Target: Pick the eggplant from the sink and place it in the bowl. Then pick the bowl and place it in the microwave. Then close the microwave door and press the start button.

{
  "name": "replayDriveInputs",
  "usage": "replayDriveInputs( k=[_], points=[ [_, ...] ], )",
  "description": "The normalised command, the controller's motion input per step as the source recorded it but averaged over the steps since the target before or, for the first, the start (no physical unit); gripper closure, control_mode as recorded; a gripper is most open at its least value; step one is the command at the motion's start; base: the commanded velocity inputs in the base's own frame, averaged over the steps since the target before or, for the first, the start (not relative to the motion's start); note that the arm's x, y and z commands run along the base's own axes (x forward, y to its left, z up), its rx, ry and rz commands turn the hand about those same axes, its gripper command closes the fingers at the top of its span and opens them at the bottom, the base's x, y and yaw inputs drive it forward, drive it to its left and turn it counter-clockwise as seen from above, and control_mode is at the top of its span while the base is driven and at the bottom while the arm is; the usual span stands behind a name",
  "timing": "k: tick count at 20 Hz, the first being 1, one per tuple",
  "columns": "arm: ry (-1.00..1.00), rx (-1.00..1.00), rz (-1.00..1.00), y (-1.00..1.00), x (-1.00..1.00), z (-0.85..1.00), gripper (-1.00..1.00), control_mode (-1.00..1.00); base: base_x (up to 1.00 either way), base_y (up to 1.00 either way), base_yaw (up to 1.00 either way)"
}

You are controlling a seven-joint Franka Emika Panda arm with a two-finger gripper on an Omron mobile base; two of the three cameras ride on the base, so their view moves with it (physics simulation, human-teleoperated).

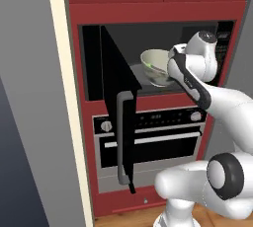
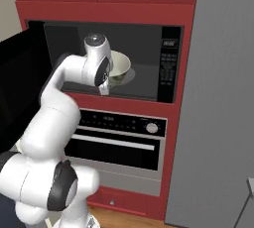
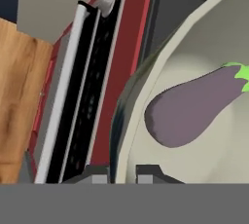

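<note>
Here the bowl (image 1: 154, 66) sits inside the open microwave (image 2: 104, 61), and the gripper (image 3: 121, 173) has it by the rim: in the hand view one dark fingertip stands outside the cream wall and the other inside it, the wall running up between them. Pincer closed on the bowl's rim, then.

Eggplant (image 3: 194, 107) lies in the bowl, just beyond the inner fingertip, not touching it. Smooth, matte, grey-purple, oblong with a rounded blunt end toward the pincer and a bright green cap at the far end.

Bowl: round, thick-walled, cream-white, dull ceramic look; a greenish tint on the inner wall in the base views. Whether its foot rests on the microwave floor or hangs just above it, I cannot tell.

Microwave: black cavity in a red cabinet surround, narrow button strip at the right side. Microwave door (image 1: 118, 107) swung wide open to the left, flat black panel with a long grey bar handle.

Below, a silver-fronted oven (image 2: 116, 145) with knobs and a horizontal handle. Wood-grain floor (image 3: 17, 106) in the hand view.
</note>
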Motion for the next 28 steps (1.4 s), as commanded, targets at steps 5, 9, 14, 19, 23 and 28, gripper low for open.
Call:
replayDriveInputs(
  k=[5,9,14,19,23,28],
  points=[
    [0.02,-0.01,0.02,0.02,1.0,-0.02,1.0,-1.0,0.0,0.0,0.0],
    [0.08,-0.03,0.04,0.05,1.0,-0.23,1.0,-1.0,0.0,0.0,0.0],
    [0.09,-0.02,0.09,0.0,0.97,-0.36,1.0,-1.0,0.0,0.0,0.0],
    [0.0,0.0,0.1,-0.03,0.11,-0.14,-1.0,-1.0,0.0,0.0,0.0],
    [-0.04,0.02,0.05,-0.2,-0.74,-0.06,-1.0,-1.0,0.0,0.0,0.0],
    [-0.09,0.02,0.01,-0.13,-0.99,-0.03,-1.0,-1.0,0.0,0.0,0.0]
  ],
)
